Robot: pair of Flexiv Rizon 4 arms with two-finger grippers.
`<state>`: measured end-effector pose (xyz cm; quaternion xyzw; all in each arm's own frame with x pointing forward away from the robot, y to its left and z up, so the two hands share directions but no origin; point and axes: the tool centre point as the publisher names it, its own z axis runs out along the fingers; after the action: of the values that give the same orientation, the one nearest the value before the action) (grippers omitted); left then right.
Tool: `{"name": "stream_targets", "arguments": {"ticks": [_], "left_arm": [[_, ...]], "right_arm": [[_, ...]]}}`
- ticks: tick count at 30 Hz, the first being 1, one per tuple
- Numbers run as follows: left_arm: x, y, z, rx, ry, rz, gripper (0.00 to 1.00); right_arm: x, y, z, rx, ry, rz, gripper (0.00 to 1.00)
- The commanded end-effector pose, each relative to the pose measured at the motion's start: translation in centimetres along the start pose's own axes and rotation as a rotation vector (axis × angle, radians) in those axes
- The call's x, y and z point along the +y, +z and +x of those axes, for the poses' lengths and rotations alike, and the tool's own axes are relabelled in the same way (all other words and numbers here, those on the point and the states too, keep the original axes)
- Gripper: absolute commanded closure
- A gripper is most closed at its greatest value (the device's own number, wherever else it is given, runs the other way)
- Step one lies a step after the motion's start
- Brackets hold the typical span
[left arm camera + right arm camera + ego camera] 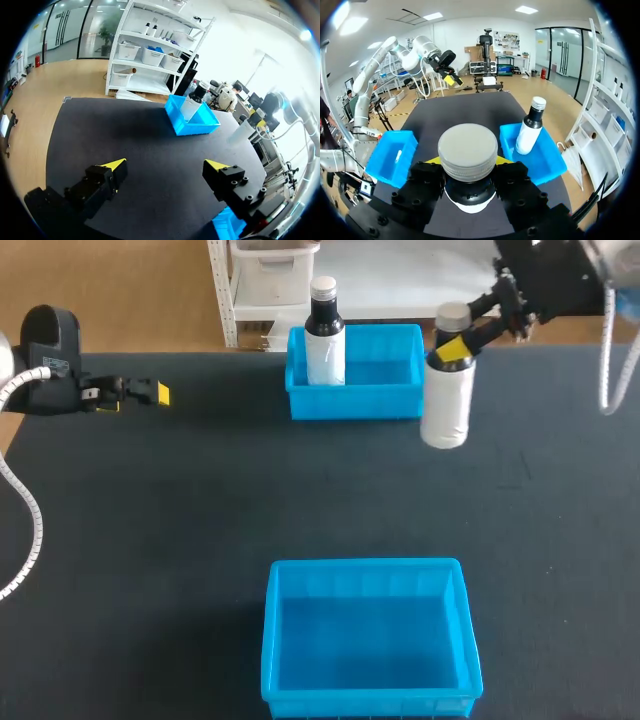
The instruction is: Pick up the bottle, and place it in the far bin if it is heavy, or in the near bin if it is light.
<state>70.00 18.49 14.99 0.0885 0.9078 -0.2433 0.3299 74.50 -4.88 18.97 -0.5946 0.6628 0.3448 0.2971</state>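
Bottle (445, 400), white in the body with a dark neck and a grey cap, hangs upright from the right claw (457, 346), whose yellow-tipped fingers clamp it at the neck from two sides. It sits just beside the right end wall of the far bin (400, 400), outside that bin. From above I cannot tell whether its base clears the surface. In the right wrist view the grey cap fills the space between the fingers.

A second bottle (324, 335) of the same kind stands upright inside the far bin, at its left end.

The near bin (365, 566), the same bright blue, sits at the near edge of the tabletop (150, 540), well apart from the far bin and roughly in line with it. Only its blue floor shows inside.

The left claw (150, 393) is over the far left part of the tabletop, well apart from both bins. Its fingers are spread wide with nothing between them.

The tabletop is a dark, matte sheet, flat and even, with a few faint marks on the right side.
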Motion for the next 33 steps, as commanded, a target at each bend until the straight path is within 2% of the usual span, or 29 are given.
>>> {"name": "stream_targets", "arguments": {"ticks": [1,9,18,24,33], "left_arm": [[0.0,0.0,0.0,0.000,0.000,0.000,0.00],[0.0,0.0,0.0,0.000,0.000,0.000,0.00],[0.0,0.0,0.0,0.000,0.000,0.000,0.00],[0.0,0.0,0.0,0.000,0.000,0.000,0.00],[0.0,0.0,0.0,0.000,0.000,0.000,0.00]], "right_arm": [[2.2,-2.5,0.4,0.002,0.009,0.115,0.63],[4.7,-6.0,0.1,0.016,0.016,0.165,0.65],[8.5,-7.0,-1.5,0.027,-0.011,0.167,0.65],[11.6,-6.1,-2.7,0.012,-0.050,0.129,0.64],[17.6,-1.9,-4.9,-0.016,-0.082,0.070,0.63]]}}
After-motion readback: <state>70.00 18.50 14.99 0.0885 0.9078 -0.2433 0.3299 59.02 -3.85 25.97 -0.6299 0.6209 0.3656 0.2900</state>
